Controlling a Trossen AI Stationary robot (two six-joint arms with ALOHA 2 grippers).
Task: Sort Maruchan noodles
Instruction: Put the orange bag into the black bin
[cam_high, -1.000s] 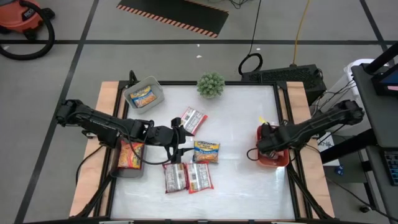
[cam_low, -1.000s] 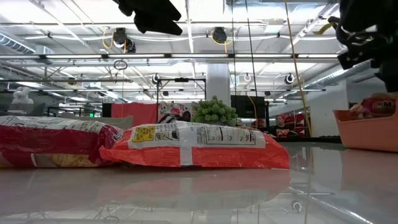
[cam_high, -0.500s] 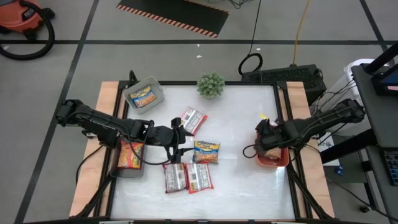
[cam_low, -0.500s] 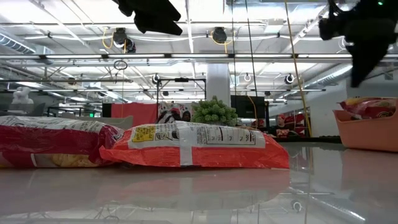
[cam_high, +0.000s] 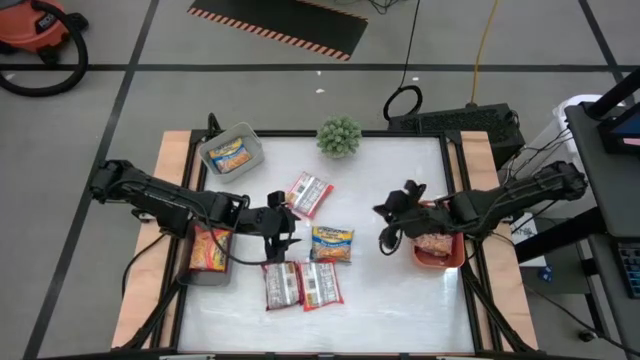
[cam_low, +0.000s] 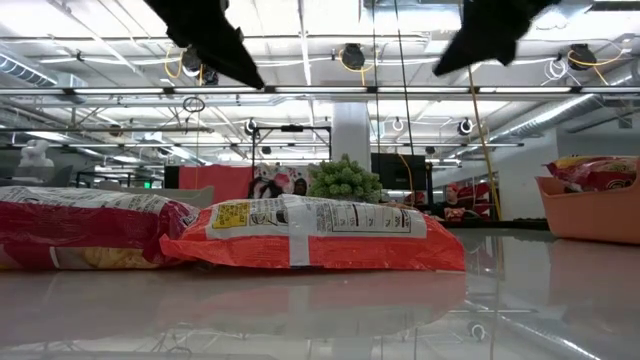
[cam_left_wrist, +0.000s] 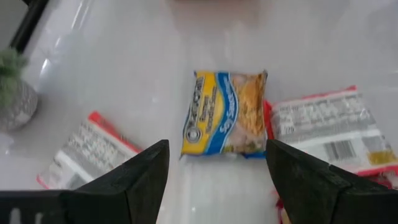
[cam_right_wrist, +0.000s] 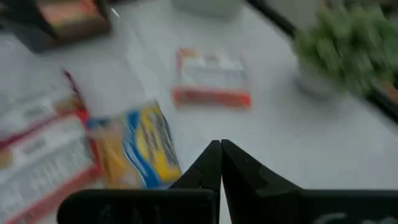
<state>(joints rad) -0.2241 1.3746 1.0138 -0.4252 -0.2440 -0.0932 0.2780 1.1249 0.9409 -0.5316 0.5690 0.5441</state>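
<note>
A yellow-and-blue noodle packet (cam_high: 331, 243) lies flat at mid-table; it also shows in the left wrist view (cam_left_wrist: 227, 114) and the right wrist view (cam_right_wrist: 140, 149). One red-and-white packet (cam_high: 309, 192) lies toward the far side, and two more (cam_high: 301, 285) lie nearer the near edge. My left gripper (cam_high: 281, 222) hovers open and empty just left of the yellow packet (cam_left_wrist: 217, 180). My right gripper (cam_high: 388, 222) is shut and empty above the table, right of the yellow packet (cam_right_wrist: 221, 149).
An orange bin (cam_high: 447, 259) at the table's right holds a red packet. A grey bin (cam_high: 232, 153) at the far left holds a yellow packet. A grey bin (cam_high: 210, 250) at the left holds a red-orange packet. A green potted plant (cam_high: 339, 136) stands at the far edge.
My right gripper has left the orange bin and gone toward the table's left to mid-table; a red packet has stayed behind in the bin. My left gripper has shifted a little toward the table's left.
</note>
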